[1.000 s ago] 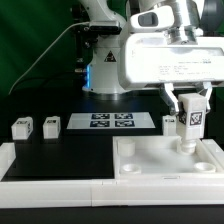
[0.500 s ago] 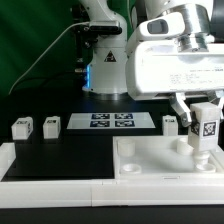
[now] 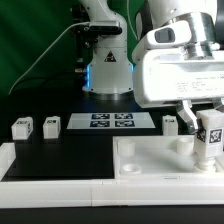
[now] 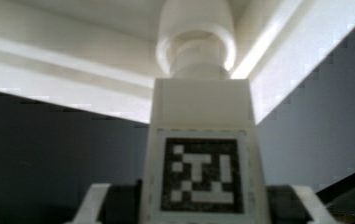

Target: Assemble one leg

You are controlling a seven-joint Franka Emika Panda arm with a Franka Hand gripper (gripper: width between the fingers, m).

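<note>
The black bench [image 3: 70, 155] ran across the room, and the white arm [image 3: 175, 70] loomed above the exterior view's right. Under it lay the big white tray [image 3: 150, 152], with the marker board [image 3: 110, 122] flat behind it. The claw [image 3: 208, 124] was clamped on the leg [image 3: 209, 135], gripping it upright, tag outward, over the tray's near corner on the exterior view's right; whether it touched, I couldn't tell. Three spare pegs [image 3: 21, 128] stood behind on the bench.
</note>
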